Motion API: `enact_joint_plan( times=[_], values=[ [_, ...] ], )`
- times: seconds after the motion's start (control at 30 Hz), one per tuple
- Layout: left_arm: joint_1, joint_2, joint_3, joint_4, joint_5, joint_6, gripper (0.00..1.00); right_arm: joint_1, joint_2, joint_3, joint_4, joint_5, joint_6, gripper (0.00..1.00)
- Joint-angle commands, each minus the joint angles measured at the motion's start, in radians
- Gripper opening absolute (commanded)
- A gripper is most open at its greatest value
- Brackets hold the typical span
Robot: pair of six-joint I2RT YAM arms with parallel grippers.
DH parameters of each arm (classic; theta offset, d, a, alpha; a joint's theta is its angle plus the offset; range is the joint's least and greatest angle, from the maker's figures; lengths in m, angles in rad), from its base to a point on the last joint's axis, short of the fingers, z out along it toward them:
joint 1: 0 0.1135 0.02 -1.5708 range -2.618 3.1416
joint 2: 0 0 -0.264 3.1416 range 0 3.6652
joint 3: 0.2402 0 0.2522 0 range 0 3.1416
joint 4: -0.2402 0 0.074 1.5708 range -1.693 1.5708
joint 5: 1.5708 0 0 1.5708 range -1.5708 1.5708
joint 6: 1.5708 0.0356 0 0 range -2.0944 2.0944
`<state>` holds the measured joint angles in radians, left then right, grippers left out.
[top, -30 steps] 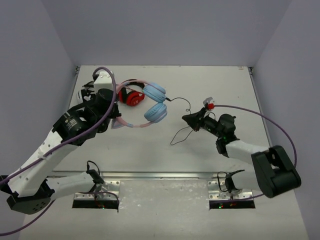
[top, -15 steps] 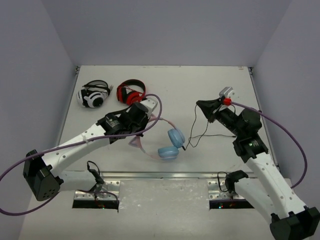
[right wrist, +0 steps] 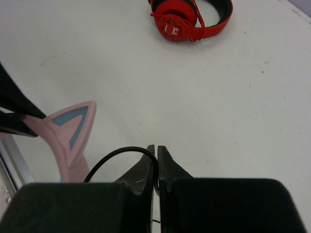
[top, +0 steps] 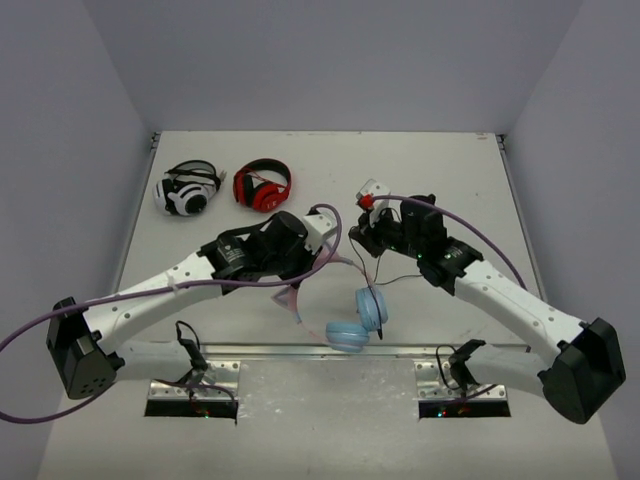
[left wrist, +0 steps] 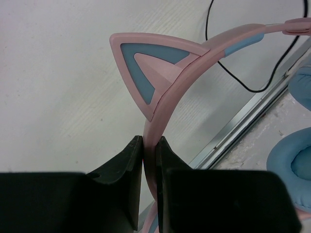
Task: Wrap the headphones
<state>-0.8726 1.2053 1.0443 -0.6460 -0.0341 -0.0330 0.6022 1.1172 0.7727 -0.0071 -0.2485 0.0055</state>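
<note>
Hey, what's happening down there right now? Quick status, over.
Left gripper shut on the pink headband. Right gripper shut on the black cable. Blue earcups near the table front edge. Red headphones far back, out of the way.

Headphones (left wrist: 165,87): smooth matt pink plastic band, soft blue cushions. Table (left wrist: 63,97): matt white, faintly grained. Left fingers (left wrist: 127,167): matt black.

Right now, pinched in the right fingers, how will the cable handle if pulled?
Probably floppy: the cable bows in a loose loop beside the right fingers. Thin and smooth-looking, so it may slip through the pinch. Likely near weightless; the left fingers carry the headphones by the headband.
</note>
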Motion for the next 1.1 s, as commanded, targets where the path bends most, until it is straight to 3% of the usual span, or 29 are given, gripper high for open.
enact_joint_plan(
  times=[0.0, 0.4, 0.63, 0.83, 0.9, 1.07],
  values=[
    [-0.003, -0.061, 0.063, 0.111, 0.111, -0.002, 0.00, 0.011, 0.052, 0.062, 0.030, 0.103, 0.039, 0.01],
    [-0.003, -0.159, 0.077, 0.181, 0.184, -0.002, 0.00, 0.053, 0.187, 0.142, -0.016, 0.227, 0.139, 0.01],
    [-0.003, -0.231, 0.060, 0.258, 0.169, -0.048, 0.00, 0.051, 0.164, 0.091, 0.068, 0.094, 0.163, 0.01],
    [-0.003, -0.355, 0.033, 0.416, 0.180, -0.137, 0.00, 0.012, 0.113, -0.015, 0.281, -0.139, 0.226, 0.02],
    [-0.003, -0.369, 0.028, 0.451, 0.162, -0.149, 0.00, 0.005, 0.105, -0.055, 0.413, -0.187, 0.266, 0.13],
    [-0.003, -0.394, 0.017, 0.546, 0.138, -0.180, 0.00, 0.004, 0.164, -0.070, 0.702, -0.347, 0.385, 0.18]
  ],
)
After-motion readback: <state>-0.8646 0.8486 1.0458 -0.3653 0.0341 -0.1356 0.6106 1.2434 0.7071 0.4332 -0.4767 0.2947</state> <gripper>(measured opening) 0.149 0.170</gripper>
